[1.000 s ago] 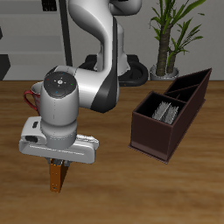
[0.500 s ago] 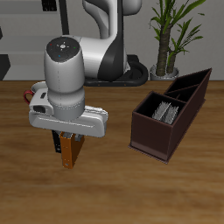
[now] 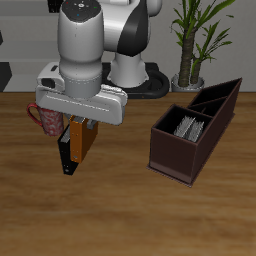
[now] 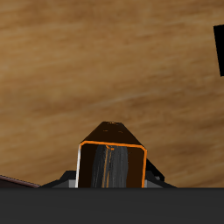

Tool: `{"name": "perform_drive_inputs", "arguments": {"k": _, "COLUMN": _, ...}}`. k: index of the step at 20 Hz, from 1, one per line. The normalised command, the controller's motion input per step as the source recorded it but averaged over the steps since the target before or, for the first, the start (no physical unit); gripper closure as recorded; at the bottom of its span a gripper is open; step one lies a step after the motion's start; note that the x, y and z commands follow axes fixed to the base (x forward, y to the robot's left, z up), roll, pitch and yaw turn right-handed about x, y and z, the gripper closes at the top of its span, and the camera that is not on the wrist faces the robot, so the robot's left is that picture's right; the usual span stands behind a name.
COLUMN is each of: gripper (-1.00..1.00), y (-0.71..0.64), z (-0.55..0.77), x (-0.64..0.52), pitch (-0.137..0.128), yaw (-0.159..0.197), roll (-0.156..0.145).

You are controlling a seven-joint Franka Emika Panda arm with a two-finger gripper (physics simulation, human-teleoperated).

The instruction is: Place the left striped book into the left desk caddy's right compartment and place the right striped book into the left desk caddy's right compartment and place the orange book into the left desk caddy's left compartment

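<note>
My gripper hangs above the table, shut on the orange book, which points downward clear of the wood. In the wrist view the orange book shows end-on, its grey page edges framed in orange, between the fingers of the gripper. The left desk caddy, a dark maroon box with a divider, stands some way off to the side. Striped books stand together in its well nearer the table's front edge; I cannot tell them apart. The farther well looks dark inside.
A black book shows just beside the held orange one. A red patterned mug sits behind the gripper. A potted plant stands at the back, beyond the caddy. A dark edge shows in the wrist view.
The gripper has risen from near the tabletop, carrying the orange book up and slightly farther back. The black book beside it has come into view.
</note>
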Motion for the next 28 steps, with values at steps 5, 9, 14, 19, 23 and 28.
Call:
{"name": "perform_drive_inputs", "arguments": {"k": 5, "gripper": 1.0, "y": 0.25, "z": 0.32, "x": -0.47, "pitch": -0.031, "yaw": -0.073, "roll": -0.066}}
{"name": "perform_drive_inputs", "arguments": {"k": 9, "gripper": 1.0, "y": 0.35, "z": 0.11, "x": -0.44, "pitch": -0.059, "yaw": 0.047, "roll": 0.026}}
{"name": "perform_drive_inputs", "arguments": {"k": 14, "gripper": 1.0, "y": 0.19, "z": 0.07, "x": -0.45, "pitch": -0.029, "yaw": 0.05, "roll": -0.052}}
{"name": "perform_drive_inputs", "arguments": {"k": 19, "gripper": 1.0, "y": 0.08, "z": 0.02, "x": -0.25, "pitch": -0.002, "yaw": -0.015, "roll": -0.009}}
{"name": "perform_drive_inputs", "arguments": {"k": 23, "gripper": 1.0, "y": 0.31, "z": -0.01, "x": -0.53, "pitch": -0.06, "yaw": -0.015, "roll": -0.008}}
{"name": "perform_drive_inputs", "arguments": {"k": 28, "gripper": 1.0, "y": 0.21, "z": -0.03, "x": -0.42, "pitch": -0.012, "yaw": -0.065, "roll": 0.01}}
